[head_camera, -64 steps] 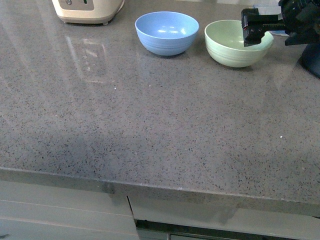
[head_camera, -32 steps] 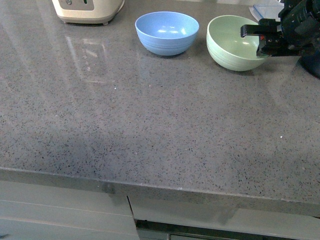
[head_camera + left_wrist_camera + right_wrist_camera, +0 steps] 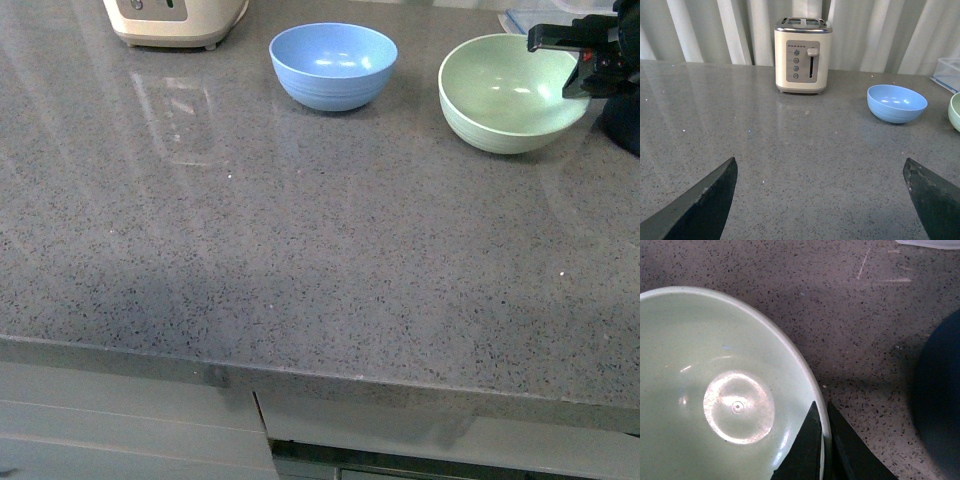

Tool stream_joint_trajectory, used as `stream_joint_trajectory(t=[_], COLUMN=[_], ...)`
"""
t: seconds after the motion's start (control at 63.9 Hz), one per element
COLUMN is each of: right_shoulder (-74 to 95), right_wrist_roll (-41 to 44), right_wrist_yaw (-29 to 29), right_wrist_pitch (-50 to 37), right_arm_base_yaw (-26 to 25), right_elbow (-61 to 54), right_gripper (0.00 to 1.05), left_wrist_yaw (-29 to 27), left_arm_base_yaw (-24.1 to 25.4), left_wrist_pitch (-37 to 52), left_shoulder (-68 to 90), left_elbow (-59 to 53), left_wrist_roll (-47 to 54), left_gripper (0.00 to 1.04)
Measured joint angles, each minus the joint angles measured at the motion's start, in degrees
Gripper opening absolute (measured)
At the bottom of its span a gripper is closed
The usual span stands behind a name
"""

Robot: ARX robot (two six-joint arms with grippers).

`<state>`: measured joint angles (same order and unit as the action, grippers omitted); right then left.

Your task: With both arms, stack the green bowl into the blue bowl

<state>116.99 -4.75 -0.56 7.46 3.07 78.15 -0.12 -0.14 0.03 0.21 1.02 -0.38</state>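
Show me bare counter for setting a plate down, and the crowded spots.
The widest bare stretch is the near counter, from its front edge to the toaster, blue bowl and green bowl. A narrower gap lies between the bowls. Far right is crowded: right pincer on the green bowl's rim, dark container alongside.

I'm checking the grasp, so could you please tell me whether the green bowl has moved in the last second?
Yes. The green bowl has shifted right, away from the blue bowl, which stayed put; the gap between them is wider.
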Motion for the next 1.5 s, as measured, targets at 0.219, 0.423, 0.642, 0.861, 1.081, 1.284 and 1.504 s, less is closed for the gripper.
stream_joint_trajectory(t=[0.219, 0.423, 0.642, 0.861, 1.081, 1.284, 1.504], right_shoulder=[-0.02, 0.15, 1.57, 4.31, 7.34, 9.73, 13.79], right_wrist_roll=[0.04, -0.22, -0.50, -0.46, -0.04, 0.39, 0.87], right_wrist_yaw=[-1.31, -2.58, -2.91, -3.06, -2.97, -2.80, -2.80], right_wrist_pitch=[2.93, 7.23, 10.25, 11.32, 12.17, 12.85, 14.27], right_arm_base_yaw=[0.22, 2.84, 6.62, 9.99, 11.98, 12.90, 14.49], right_elbow=[4.70, 14.27, 21.84, 24.15, 26.67, 28.98, 33.53], right_gripper=[0.01, 0.01, 0.01, 0.01, 0.01, 0.01, 0.01], left_wrist_yaw=[0.00, 0.00, 0.00, 0.00, 0.00, 0.00, 0.00], left_arm_base_yaw=[0.00, 0.00, 0.00, 0.00, 0.00, 0.00, 0.00], left_wrist_pitch=[0.00, 0.00, 0.00, 0.00, 0.00, 0.00, 0.00], left_shoulder=[0.00, 0.00, 0.00, 0.00, 0.00, 0.00, 0.00], left_elbow=[0.00, 0.00, 0.00, 0.00, 0.00, 0.00, 0.00], left_wrist_roll=[0.00, 0.00, 0.02, 0.02, 0.00, 0.00, 0.02], left_gripper=[0.98, 0.98, 0.98, 0.98, 0.98, 0.98, 0.98])
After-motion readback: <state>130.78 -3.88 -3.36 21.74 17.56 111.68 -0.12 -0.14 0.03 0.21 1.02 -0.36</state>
